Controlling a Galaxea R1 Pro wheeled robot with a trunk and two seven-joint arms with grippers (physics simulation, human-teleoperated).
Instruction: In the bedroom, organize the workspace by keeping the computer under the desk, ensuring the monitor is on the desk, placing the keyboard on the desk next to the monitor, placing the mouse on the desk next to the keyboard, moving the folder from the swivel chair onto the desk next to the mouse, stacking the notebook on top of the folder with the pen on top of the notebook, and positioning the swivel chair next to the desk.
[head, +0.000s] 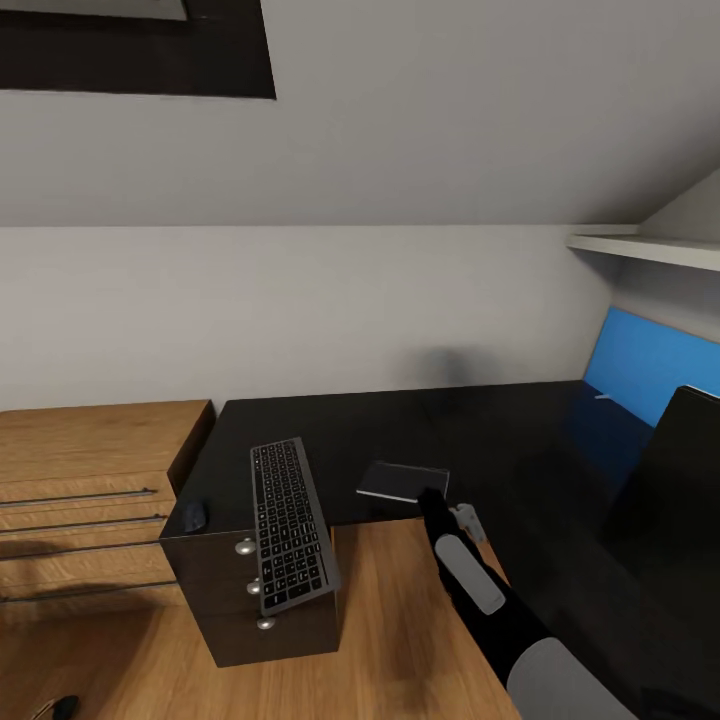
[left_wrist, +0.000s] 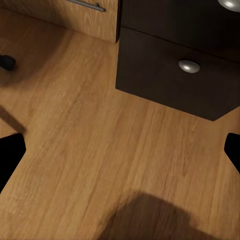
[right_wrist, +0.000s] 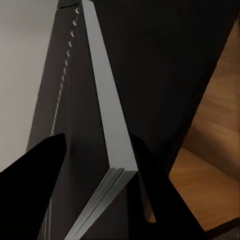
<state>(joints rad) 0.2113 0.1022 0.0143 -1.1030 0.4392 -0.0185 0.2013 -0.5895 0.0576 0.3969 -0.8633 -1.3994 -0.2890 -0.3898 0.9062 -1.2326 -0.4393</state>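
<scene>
While the right gripper (right_wrist: 95, 185) straddles a corner of the notebook (head: 403, 481) lying flat on the desk (head: 500, 440), fingers spread and not yet pinching, it looks light, stiff and slick, so grip that edge deep.

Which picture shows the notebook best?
The right wrist view: the notebook is big and close, its edge between the right tool fingers. The head view shows it small, lying on the desk. The left wrist view looks at floor and drawers.
</scene>
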